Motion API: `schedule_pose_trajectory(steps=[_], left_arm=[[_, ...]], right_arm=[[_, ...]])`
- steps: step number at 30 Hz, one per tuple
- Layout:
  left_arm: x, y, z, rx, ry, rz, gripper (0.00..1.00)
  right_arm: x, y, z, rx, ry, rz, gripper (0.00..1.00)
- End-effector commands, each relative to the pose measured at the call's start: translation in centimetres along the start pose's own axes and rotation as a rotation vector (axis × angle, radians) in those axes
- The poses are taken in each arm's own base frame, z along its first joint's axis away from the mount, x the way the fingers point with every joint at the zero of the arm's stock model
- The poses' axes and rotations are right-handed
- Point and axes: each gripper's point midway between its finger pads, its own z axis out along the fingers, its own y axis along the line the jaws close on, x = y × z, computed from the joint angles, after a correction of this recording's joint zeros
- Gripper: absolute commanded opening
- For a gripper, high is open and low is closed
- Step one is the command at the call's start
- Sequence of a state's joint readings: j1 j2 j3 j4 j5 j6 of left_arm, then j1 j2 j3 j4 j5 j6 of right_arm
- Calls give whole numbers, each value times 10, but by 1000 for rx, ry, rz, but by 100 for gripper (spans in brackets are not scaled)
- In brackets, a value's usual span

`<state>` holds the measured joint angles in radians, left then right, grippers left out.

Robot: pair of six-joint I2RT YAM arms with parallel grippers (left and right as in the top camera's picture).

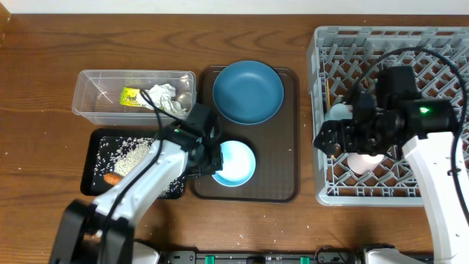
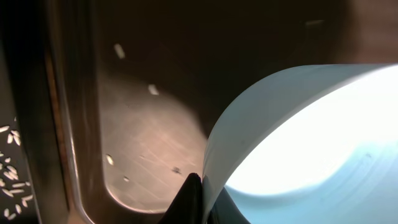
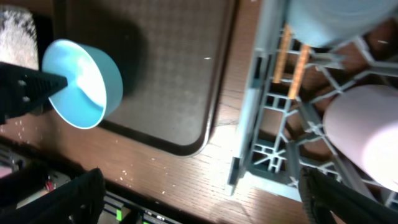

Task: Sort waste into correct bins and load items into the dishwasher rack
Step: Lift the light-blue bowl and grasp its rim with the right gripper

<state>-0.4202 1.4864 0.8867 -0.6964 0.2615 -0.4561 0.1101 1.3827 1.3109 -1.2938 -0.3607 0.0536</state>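
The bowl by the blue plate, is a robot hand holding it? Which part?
Yes. The left hand pinches the bowl by its rim, with the bowl tipped up.

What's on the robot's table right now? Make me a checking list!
Surface: wooden table, with a brown tray on it.
Job's things: wrapper and tissue in clear tub; rice and carrot in black tray; blue plate on brown tray; pink cup, light blue cup and chopsticks in rack.
Clutter: stray grains on brown tray.
Grippers: left gripper jaws shut on the rim of the tilted bowl; right gripper open, empty.
Cables: black cables on both arms.
Surroundings: nothing seen.
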Motion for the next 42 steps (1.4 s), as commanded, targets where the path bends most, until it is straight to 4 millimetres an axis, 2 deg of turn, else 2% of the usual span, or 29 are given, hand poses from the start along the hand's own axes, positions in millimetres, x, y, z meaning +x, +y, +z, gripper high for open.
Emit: schedule_pose_trajectory(steps=[1,7,11,14,19,24,28,33,38,42], left_arm=[[-6,-22,-29,98,-64,-7,6],[4,-35,-52,155,-101,33,6],[12,-42,-53,159,-92,65,7],[15,-46,-52,162,-86,84,6],[17,-48,-51,163,-83,93,6],[17,-48,-51,163,-83,93,6],[17,-48,-51,163,-83,97,6],[17,-48,-51,163,-83,96,6],[17,-47,-51,162,-84,101,6],[17,-48,-51,163,-84,100,6]], right_arm=[[1,19,-1,-24,-1,-82,95],[5,56,10,-58,2,-195,84],[8,84,16,-89,-7,-292,67],[10,102,21,-97,-20,-365,58],[9,106,37,10,-45,-371,53],[16,124,59,-12,-33,-403,42],[24,128,79,-14,-5,-426,41],[27,124,101,10,47,-420,40],[26,120,110,34,63,-415,37],[23,121,110,29,53,-405,28]])
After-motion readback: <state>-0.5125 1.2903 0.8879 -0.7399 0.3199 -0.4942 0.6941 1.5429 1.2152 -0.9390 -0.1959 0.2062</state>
